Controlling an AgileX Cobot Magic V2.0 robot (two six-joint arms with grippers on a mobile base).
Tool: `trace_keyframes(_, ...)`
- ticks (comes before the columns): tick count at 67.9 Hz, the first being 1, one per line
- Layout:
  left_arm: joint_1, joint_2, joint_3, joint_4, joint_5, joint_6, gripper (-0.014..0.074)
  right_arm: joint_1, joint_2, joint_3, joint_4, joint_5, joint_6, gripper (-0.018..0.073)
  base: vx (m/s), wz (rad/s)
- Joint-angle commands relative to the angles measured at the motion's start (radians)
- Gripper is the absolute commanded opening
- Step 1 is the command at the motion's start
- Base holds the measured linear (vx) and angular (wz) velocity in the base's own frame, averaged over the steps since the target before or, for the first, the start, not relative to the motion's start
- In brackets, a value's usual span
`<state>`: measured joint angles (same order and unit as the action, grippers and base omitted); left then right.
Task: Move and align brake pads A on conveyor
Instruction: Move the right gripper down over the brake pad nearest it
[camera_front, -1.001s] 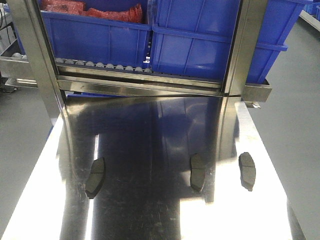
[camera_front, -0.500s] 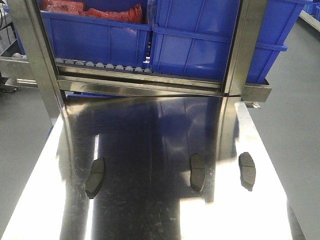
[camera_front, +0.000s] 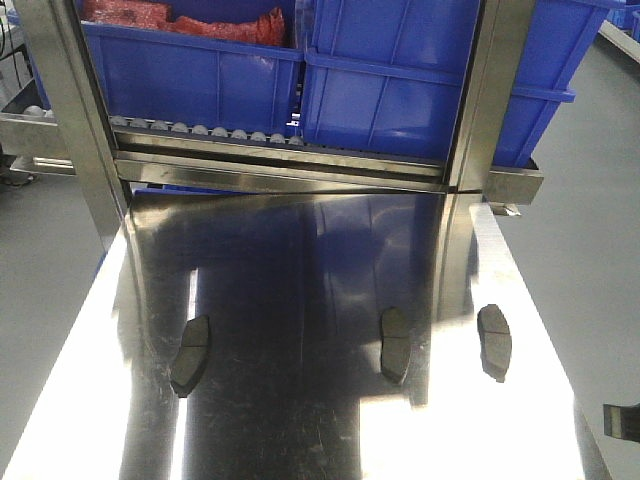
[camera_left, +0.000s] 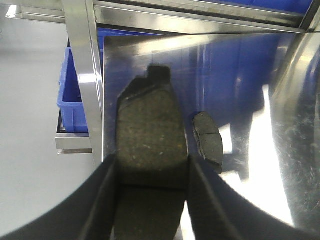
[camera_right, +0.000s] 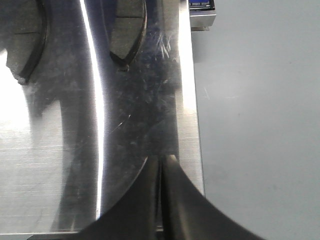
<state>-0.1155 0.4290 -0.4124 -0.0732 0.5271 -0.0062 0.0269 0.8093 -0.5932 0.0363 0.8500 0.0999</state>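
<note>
Grey floor (camera_front: 50, 260) borders the scratched steel table (camera_front: 300, 440) in front of blue bins (camera_front: 400, 90), where the left gripper (camera_left: 150, 165) clamps one brake pad (camera_left: 150, 130) by the left edge, three more pads (camera_front: 395, 345) lie flat and apart in a row, and the right gripper (camera_right: 161, 165) hangs over the right edge, jaws pressed together, empty.

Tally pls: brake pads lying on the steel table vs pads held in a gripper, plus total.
On the steel table: 3 (left pad, middle pad, right pad)
In the left gripper: 1 (held pad)
Total: 4
</note>
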Motion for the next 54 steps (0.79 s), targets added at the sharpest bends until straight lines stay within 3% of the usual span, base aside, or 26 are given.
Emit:
trace_keyframes(1,-0.006,0.004,-0.027,-0.006,-0.095,-0.001,-0.0006,-0.004,0.001,-0.037,-0.036,-0.033,0.005,0.0012,0.00,0.00)
trace_keyframes(12,-0.006,0.004,-0.027,-0.006,-0.095,-0.001,-0.0006,-0.004,0.011,-0.064,-0.036,0.001,0.003,0.0127,0.00,0.00)
trace_keyframes(33,-0.006,0.004,-0.027,-0.006,-0.095,-0.001,-0.0006,-0.004,0.077,-0.114,0.024,-0.006,-0.069,0.0492,0.00,0.00)
trace_keyframes(54,-0.006,0.004,-0.027,-0.006,-0.095,-0.001,-0.0006,0.025,0.329,-0.229,0.053,-0.010,-0.087,0.0473,0.00,0.00)
